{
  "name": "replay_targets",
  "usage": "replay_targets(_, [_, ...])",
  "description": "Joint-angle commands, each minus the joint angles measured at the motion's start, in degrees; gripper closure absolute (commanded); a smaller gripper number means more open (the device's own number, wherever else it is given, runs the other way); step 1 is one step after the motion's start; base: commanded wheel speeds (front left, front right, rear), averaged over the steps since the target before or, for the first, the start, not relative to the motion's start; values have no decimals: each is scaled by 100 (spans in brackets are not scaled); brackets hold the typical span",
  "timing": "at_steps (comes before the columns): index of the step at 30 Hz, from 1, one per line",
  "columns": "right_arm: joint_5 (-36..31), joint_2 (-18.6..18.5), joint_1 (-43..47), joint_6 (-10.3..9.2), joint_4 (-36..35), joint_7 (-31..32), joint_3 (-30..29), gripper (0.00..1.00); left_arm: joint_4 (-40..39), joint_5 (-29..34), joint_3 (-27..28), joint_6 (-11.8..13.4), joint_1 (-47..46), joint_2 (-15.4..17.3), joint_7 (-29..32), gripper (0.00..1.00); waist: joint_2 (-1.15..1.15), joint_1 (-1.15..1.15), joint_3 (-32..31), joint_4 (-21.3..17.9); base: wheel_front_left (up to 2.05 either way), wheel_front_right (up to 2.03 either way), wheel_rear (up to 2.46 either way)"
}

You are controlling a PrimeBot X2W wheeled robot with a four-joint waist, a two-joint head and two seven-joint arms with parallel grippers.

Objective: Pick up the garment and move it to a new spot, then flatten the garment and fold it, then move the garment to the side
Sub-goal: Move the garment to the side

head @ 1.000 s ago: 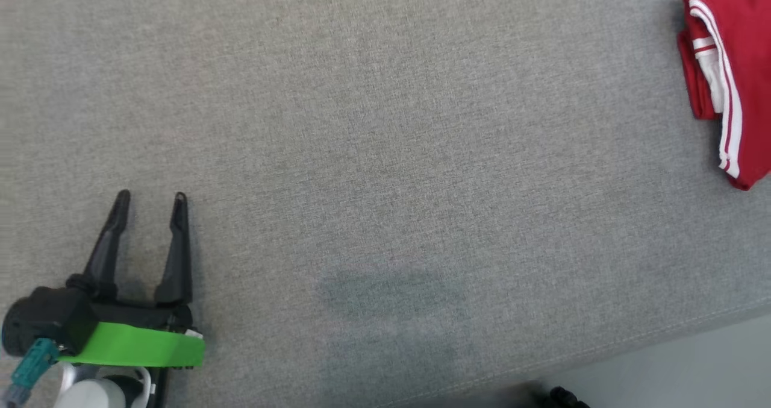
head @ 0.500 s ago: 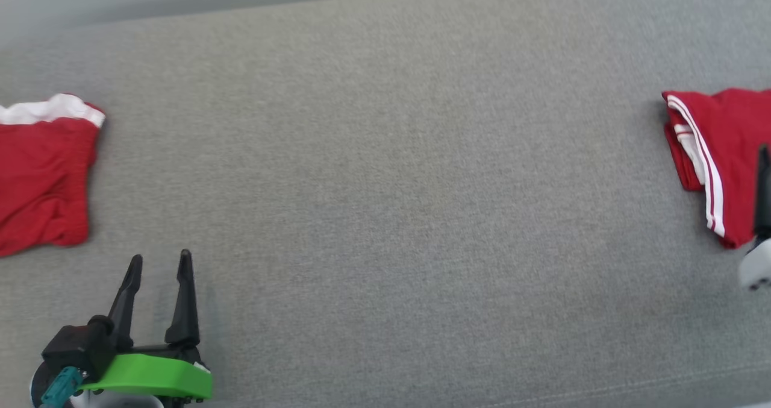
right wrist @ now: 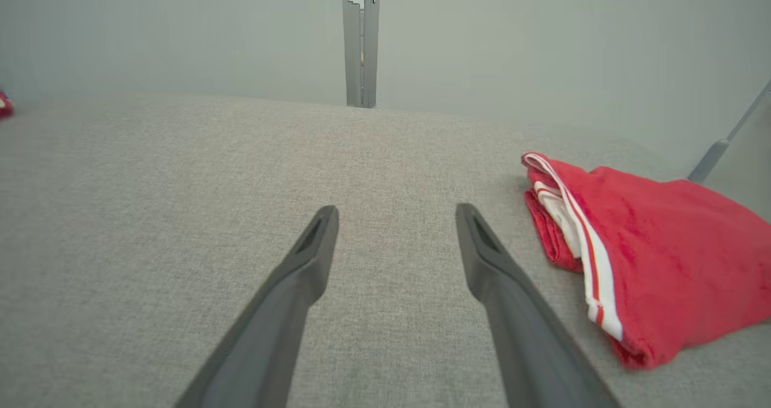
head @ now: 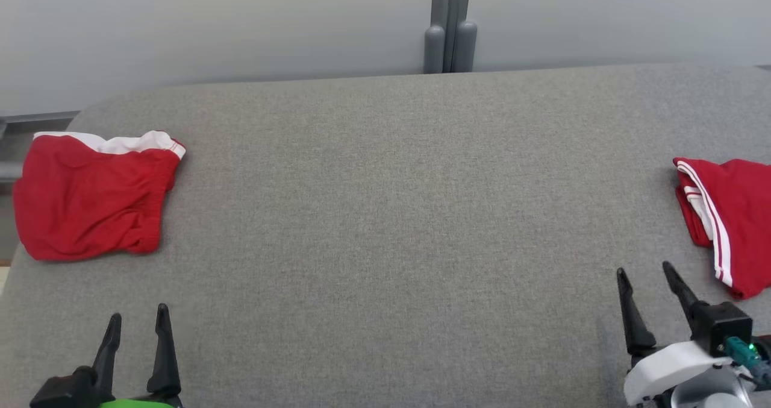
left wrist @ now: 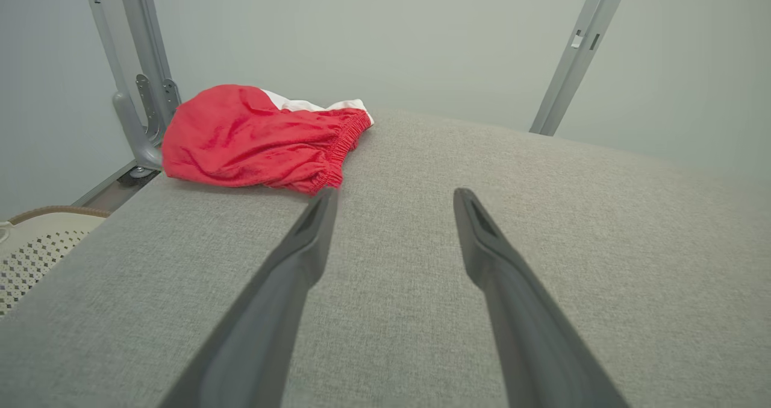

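The head camera has tilted up: a crumpled red elastic-waisted garment (head: pixel 90 200) shows at ten o'clock on the grey fabric tabletop (head: pixel 391 215), a folded red white-striped garment (head: pixel 732 221) at three. Left gripper (head: pixel 138 313) and right gripper (head: pixel 644 268): jaws open, empty; pickup likely next.

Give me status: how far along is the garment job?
Done, apparently: one folded garment lies at the right edge of the table. In hand: nothing; left tool and right tool are open and empty. Left: the crumpled garment at the far left needs picking up, flattening, folding and moving aside.
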Motion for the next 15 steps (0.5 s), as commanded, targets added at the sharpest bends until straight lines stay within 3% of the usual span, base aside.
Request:
replay_targets(1, [-55, 29, 100, -8, 68, -43, 28, 0, 52, 73, 71, -49, 119, -50, -14, 0, 0, 1, -215, 45, 0, 0, 0])
replay_targets(15, [-109, 298, 190, -8, 19, -49, 221, 0, 55, 352, 281, -223, 116, -229, -15, 0, 0, 1, -361, -27, 0, 0, 0])
